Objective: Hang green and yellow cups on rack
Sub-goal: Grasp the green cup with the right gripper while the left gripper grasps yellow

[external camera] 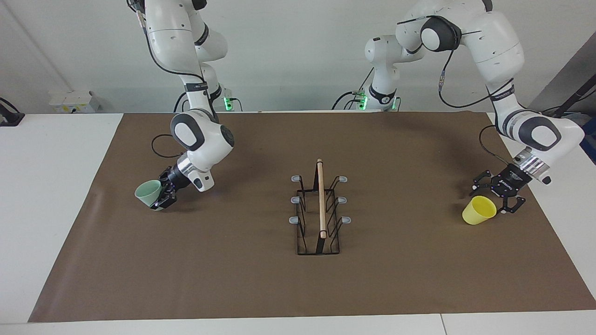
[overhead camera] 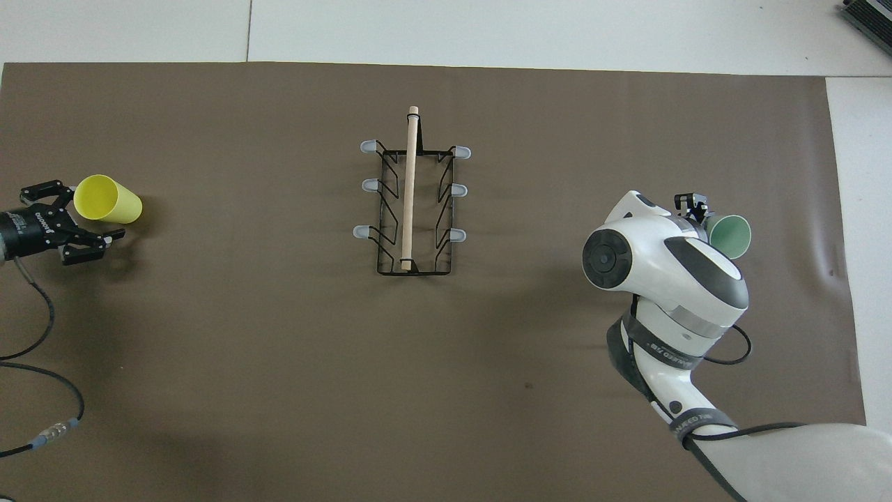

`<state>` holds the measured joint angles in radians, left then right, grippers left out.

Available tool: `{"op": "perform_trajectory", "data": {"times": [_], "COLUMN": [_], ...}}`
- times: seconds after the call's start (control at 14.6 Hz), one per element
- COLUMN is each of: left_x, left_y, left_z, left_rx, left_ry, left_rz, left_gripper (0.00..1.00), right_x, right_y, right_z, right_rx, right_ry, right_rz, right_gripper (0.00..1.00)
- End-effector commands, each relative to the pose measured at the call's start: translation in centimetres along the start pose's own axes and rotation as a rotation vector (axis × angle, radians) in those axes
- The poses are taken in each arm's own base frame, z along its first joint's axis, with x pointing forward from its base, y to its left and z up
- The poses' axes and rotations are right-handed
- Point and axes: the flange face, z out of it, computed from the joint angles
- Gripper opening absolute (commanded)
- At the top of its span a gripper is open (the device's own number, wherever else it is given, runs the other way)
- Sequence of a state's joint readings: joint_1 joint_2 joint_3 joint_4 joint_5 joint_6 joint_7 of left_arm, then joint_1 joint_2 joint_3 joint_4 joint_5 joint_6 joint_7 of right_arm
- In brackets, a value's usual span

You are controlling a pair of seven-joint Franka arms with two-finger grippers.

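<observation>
The pale green cup (external camera: 148, 193) (overhead camera: 731, 236) is held tilted above the brown mat, toward the right arm's end of the table. My right gripper (external camera: 162, 195) (overhead camera: 705, 215) is shut on its rim. The yellow cup (external camera: 478, 210) (overhead camera: 108, 200) stands upright on the mat toward the left arm's end, its mouth up near my left gripper (external camera: 490, 199) (overhead camera: 85, 213). That gripper is open, with its fingers either side of the cup's rim. The black wire rack (external camera: 321, 200) (overhead camera: 411, 188) with its wooden rod stands mid-table, and no cup hangs on its grey-tipped pegs.
A brown mat (external camera: 233, 279) covers most of the white table. The left arm's black cable (overhead camera: 42, 335) trails over the mat near that arm. A small white box (external camera: 70, 101) sits at the table's corner by the right arm's base.
</observation>
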<state>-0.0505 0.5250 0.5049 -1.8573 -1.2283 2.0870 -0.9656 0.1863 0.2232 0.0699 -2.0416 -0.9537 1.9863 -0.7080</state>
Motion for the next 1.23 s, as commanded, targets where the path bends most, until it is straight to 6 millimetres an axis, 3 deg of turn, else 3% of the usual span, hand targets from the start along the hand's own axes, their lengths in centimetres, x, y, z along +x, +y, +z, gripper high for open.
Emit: {"op": "perform_trajectory", "data": {"times": [0.0, 0.21, 0.55, 0.89, 0.96, 1.16], "left_x": [-1.0, -1.4, -2.3, -3.2, -3.5, -4.2], "left_y": [-1.0, -0.9, -1.2, -1.2, -1.2, -1.0], "left_z": [0.9, 1.0, 1.8, 2.0, 1.9, 1.7], "left_rx": [-0.045, -0.045, -0.034, -0.025, -0.024, -0.024], "left_ry": [0.012, 0.012, 0.014, 0.003, -0.003, -0.013], "left_rz": [-0.026, -0.014, 0.074, 0.107, 0.112, 0.122], "left_gripper": [1.00, 1.00, 1.00, 1.00, 0.93, 0.00], "right_x": [-1.3, -1.3, -3.0, -5.5, -5.5, -4.8], "right_y": [1.8, 2.1, 4.1, 5.7, 5.9, 6.2], "right_z": [-4.4, -8.9, -13.6, -16.3, -16.6, -16.2], "right_rx": [0.132, 0.222, 0.333, 0.437, 0.464, 0.471], "right_ry": [0.081, 0.155, 0.487, 0.853, 0.925, 1.120], "right_rz": [0.105, 0.147, 0.307, 0.505, 0.545, 0.629], "right_gripper": [0.00, 0.00, 0.00, 0.00, 0.00, 0.00]}}
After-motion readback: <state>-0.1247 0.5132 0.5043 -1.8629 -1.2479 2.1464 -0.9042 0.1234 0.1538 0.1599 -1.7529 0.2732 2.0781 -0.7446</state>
